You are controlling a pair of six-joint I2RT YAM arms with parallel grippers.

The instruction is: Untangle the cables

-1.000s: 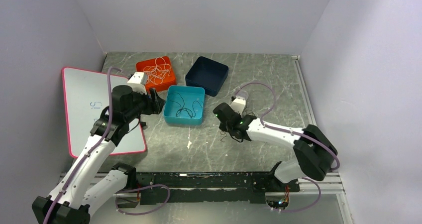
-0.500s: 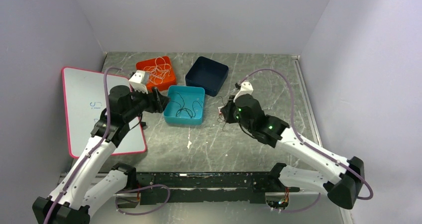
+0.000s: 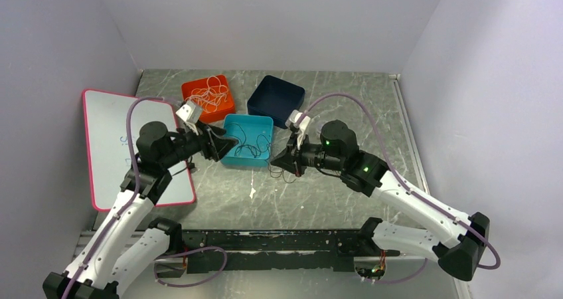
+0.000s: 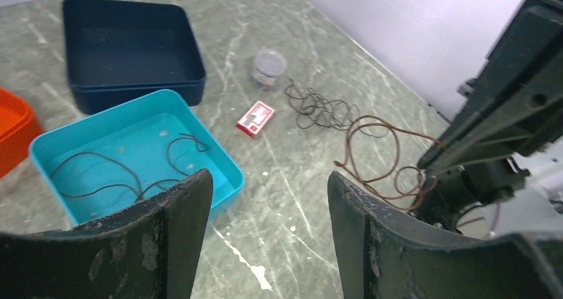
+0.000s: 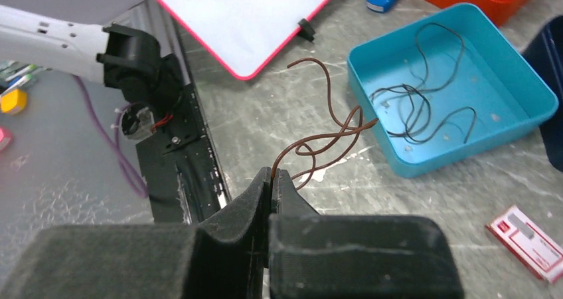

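My right gripper is shut on one end of a thin brown cable, which loops out in front of it above the table. From above, that gripper hovers just right of the teal tray. Black cables lie loose in the teal tray. A black tangle rests on the table behind the brown cable. Whitish cables fill the orange tray. My left gripper is open and holds nothing, at the teal tray's left corner.
A navy tray stands behind the teal one. A small red-and-white box and a clear cup sit near the black tangle. A pink-framed whiteboard lies at the left. Walls close in on three sides.
My right gripper shut on the brown cable at the table's middle right, lifted it and swung left toward the teal tray. My left gripper shifted slightly right.
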